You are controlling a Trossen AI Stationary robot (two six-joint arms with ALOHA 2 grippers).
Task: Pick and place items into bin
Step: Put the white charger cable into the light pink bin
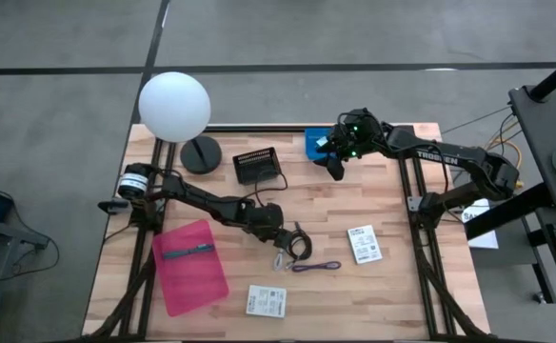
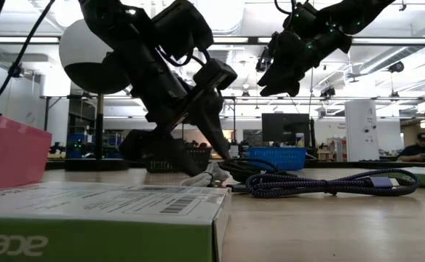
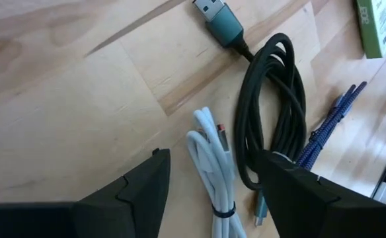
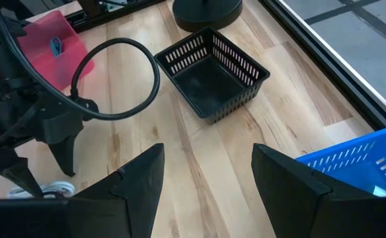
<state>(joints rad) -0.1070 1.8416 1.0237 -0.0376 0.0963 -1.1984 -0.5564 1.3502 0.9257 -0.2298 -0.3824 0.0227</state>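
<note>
Nearest the low camera, lower left of that frame: a white and green box (image 2: 100,218) lying flat, and past it the purple cable (image 2: 329,183) stretched along the wood. Both loose, the purple cable right beside the black and white ones.

Centre of the table, high view: left gripper (image 1: 280,250) is down over the cable pile, fingers spread apart and empty. In its wrist view the white cable (image 3: 213,168) sits right between the two fingers (image 3: 137,192), with the black cable (image 3: 272,112) coiled just beside the far finger. My read: it straddles the white bundle to close on that one alone, but the black coil is close enough to get caught too. Fingertips look at or very near the wood in the low view; contact can't be told.

Lower left, high view: pink sheet (image 1: 189,265) with a teal cable (image 1: 188,252) on it. Second packet (image 1: 364,244) right of centre, well apart from the pile.

Farther back, upper middle: black bin (image 1: 256,166), open side up and empty in the right wrist view, beside the lamp base (image 1: 200,153). Blue bin (image 1: 318,143) up top, just by the right gripper.

Right gripper (image 1: 337,164) hangs high over the table's far edge, fingers apart, holding nothing. Looks parked out of the left arm's way, facing the black bin.

White globe lamp (image 1: 174,106) upper left.

Nothing seen binned in the black one; most of the task looks undone.
</note>
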